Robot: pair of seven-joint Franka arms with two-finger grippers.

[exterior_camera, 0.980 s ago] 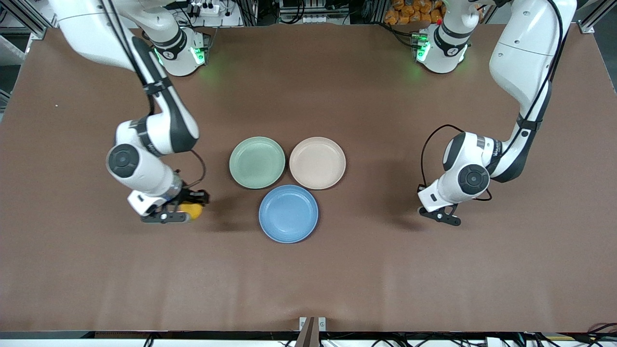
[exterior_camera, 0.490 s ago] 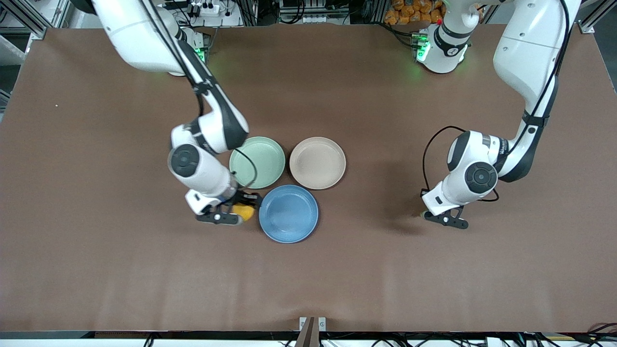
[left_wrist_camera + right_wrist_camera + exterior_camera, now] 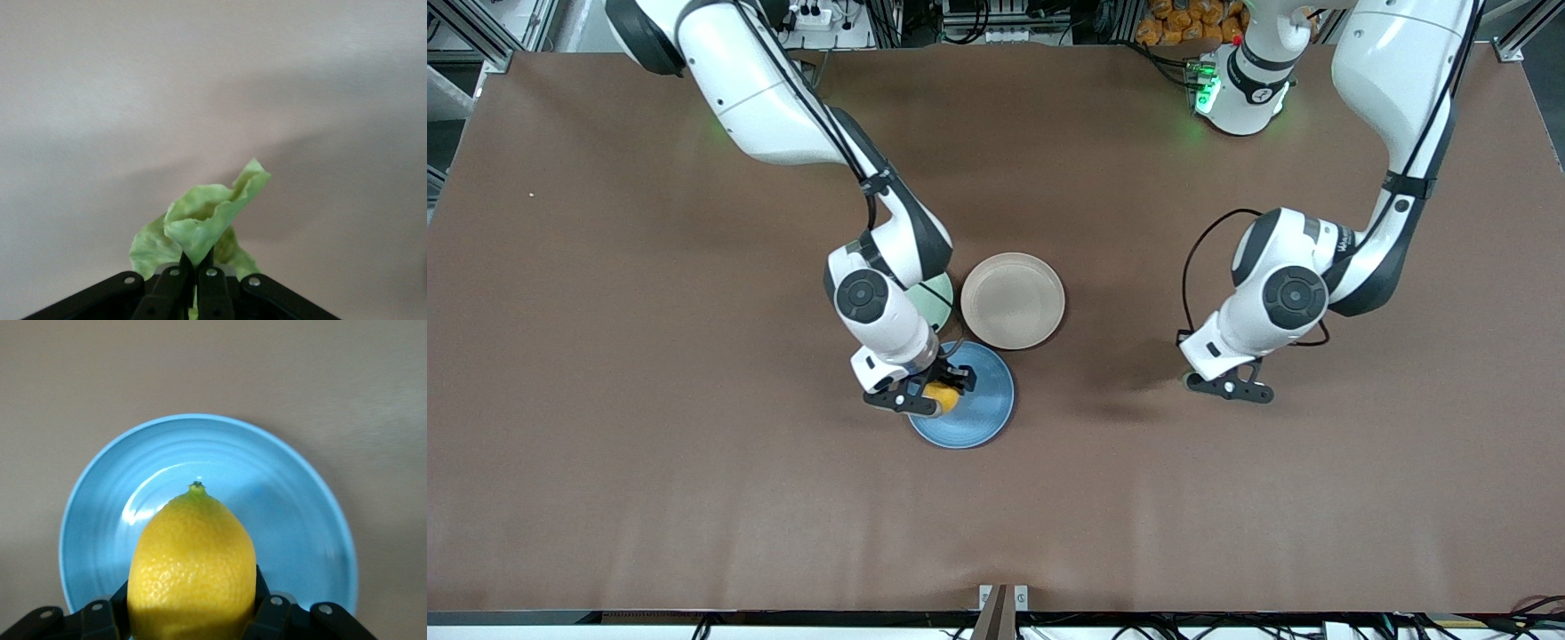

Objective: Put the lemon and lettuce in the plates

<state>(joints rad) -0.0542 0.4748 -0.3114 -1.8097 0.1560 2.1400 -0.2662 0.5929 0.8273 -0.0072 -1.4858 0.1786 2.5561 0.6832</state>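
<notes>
My right gripper (image 3: 934,396) is shut on the yellow lemon (image 3: 941,396) and holds it over the blue plate (image 3: 987,404). In the right wrist view the lemon (image 3: 192,570) fills the jaws above the blue plate (image 3: 287,500). The pale beige-pink plate (image 3: 1013,300) lies just farther from the camera than the blue one. My left gripper (image 3: 1227,384) is shut on the lettuce leaf (image 3: 207,223), a crinkled green leaf, held above bare table toward the left arm's end; the leaf barely shows in the front view.
A mint green plate (image 3: 935,298) lies beside the beige-pink one, mostly hidden under my right arm. The brown table (image 3: 694,498) stretches wide on all sides of the plates.
My right gripper has carried the lemon from the right arm's end of the table across to over the blue plate. My left gripper has shifted slightly toward the plates with the lettuce.
</notes>
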